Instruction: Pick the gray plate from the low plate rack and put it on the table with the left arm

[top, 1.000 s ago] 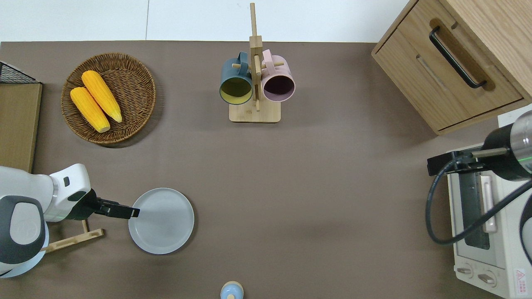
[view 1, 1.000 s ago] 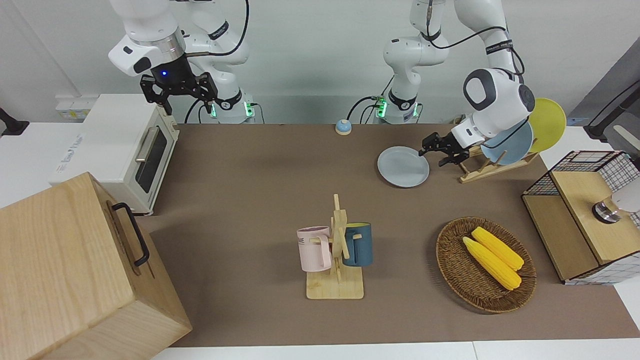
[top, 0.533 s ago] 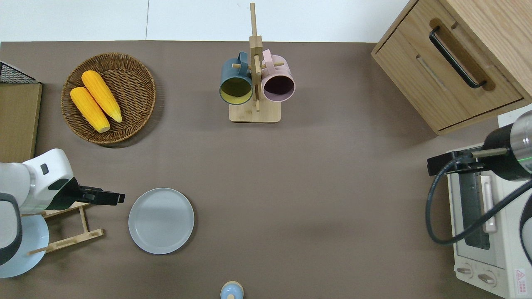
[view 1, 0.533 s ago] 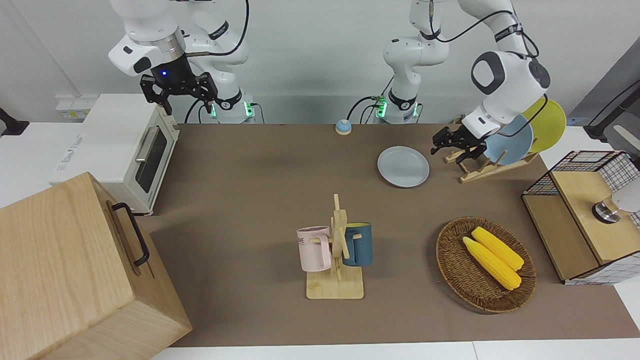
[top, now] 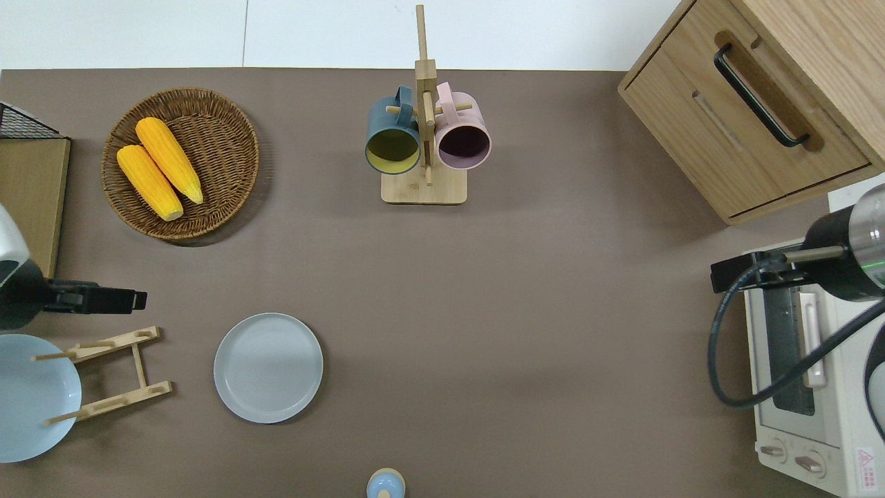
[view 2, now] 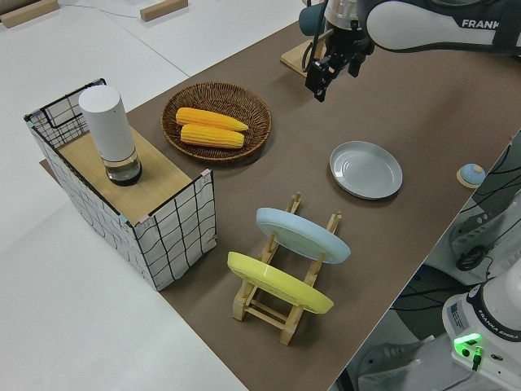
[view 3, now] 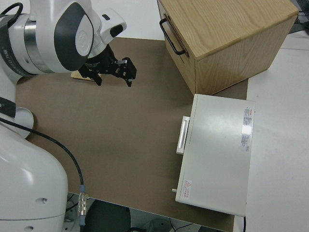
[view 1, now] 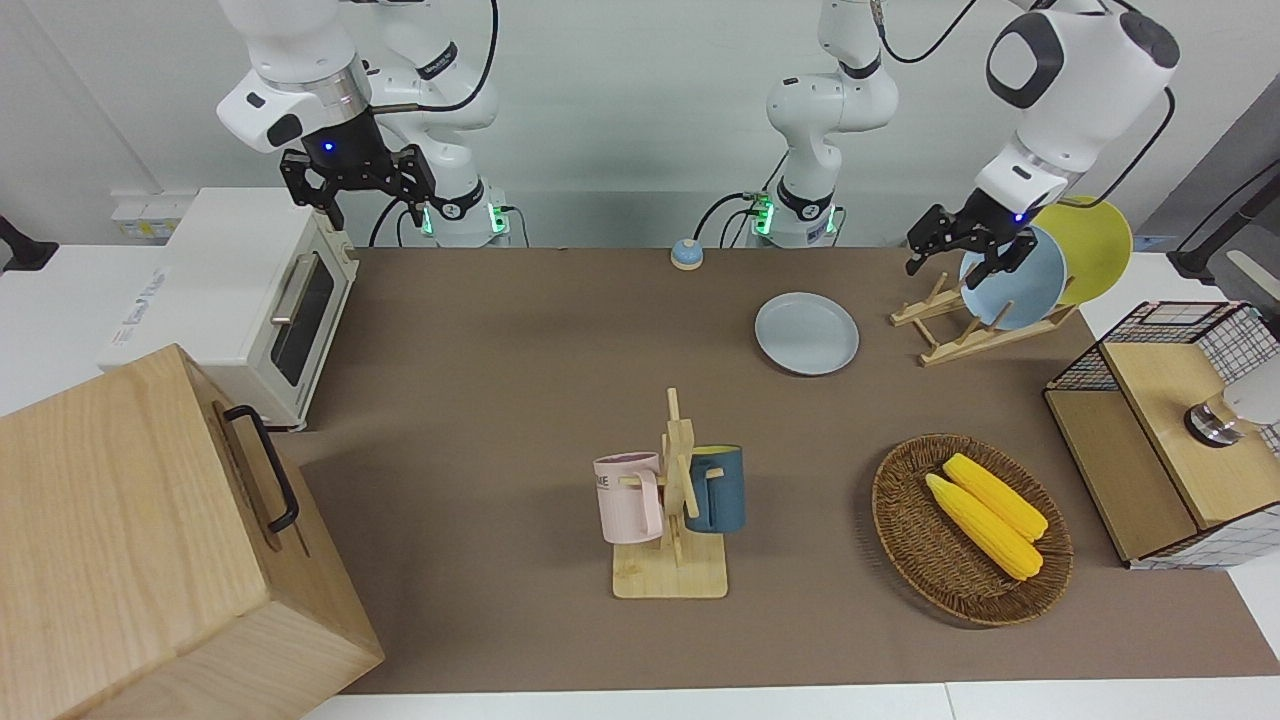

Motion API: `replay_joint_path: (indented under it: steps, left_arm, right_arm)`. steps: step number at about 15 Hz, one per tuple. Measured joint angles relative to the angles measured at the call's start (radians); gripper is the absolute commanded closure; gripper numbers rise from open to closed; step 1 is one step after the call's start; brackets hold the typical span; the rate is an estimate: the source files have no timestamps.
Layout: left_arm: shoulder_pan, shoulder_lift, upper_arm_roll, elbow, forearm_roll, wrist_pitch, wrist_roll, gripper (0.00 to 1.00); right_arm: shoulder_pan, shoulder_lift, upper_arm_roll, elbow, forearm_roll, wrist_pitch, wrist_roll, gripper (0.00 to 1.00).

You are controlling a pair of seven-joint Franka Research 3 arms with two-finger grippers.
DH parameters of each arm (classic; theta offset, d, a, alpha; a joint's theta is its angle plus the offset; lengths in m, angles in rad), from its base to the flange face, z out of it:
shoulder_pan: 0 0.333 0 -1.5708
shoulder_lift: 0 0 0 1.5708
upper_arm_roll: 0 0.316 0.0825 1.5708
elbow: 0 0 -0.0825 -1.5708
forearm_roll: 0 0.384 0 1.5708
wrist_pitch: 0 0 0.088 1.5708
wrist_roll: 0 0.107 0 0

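Observation:
The gray plate (view 1: 807, 333) lies flat on the table (view 1: 500, 350), beside the low plate rack (view 1: 945, 335) and free of any grip; it also shows in the overhead view (top: 268, 367) and the left side view (view 2: 365, 169). The rack (top: 110, 373) holds a light blue plate (view 1: 1012, 285) and a yellow plate (view 1: 1090, 245). My left gripper (view 1: 962, 252) is open and empty, up in the air over the mat just off the rack's farther rail (top: 138, 299), away from the gray plate. My right gripper (view 1: 355, 195) is parked, open.
A mug stand (view 1: 672, 500) with a pink and a dark blue mug stands mid-table. A wicker basket (view 1: 905, 540) holds two corn cobs. A wire-sided shelf box (view 1: 1170, 430) is at the left arm's end; a toaster oven (view 1: 240, 290) and a wooden cabinet (view 1: 150, 540) are at the right arm's end.
My left gripper has left the air above the gray plate's rim, risen and drawn back toward the left arm's end of the table. The plate has stayed flat on the mat.

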Motion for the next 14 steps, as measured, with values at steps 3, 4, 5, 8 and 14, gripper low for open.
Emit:
replay_joint_path:
  steps: [3, 4, 5, 8, 14]
  left_arm:
    - [0.000, 0.000, 0.000, 0.078, 0.012, -0.035, -0.040, 0.01]
    - [0.000, 0.000, 0.000, 0.105, 0.012, -0.057, -0.047, 0.01]
    - [0.000, 0.000, 0.000, 0.128, 0.014, -0.080, -0.051, 0.01]
    - [0.000, 0.000, -0.001, 0.161, 0.049, -0.124, -0.078, 0.01]
    - [0.000, 0.002, -0.054, 0.243, 0.085, -0.211, -0.195, 0.01]
  right_arm:
    - [0.000, 0.000, 0.000, 0.000, 0.000, 0.000, 0.000, 0.013]
    - [0.000, 0.000, 0.000, 0.000, 0.000, 0.000, 0.000, 0.011]
    - [0.000, 0.000, 0.000, 0.000, 0.000, 0.000, 0.000, 0.011]
    - [0.000, 0.000, 0.000, 0.000, 0.000, 0.000, 0.000, 0.011]
    - [0.000, 0.000, 0.000, 0.000, 0.000, 0.000, 0.000, 0.011]
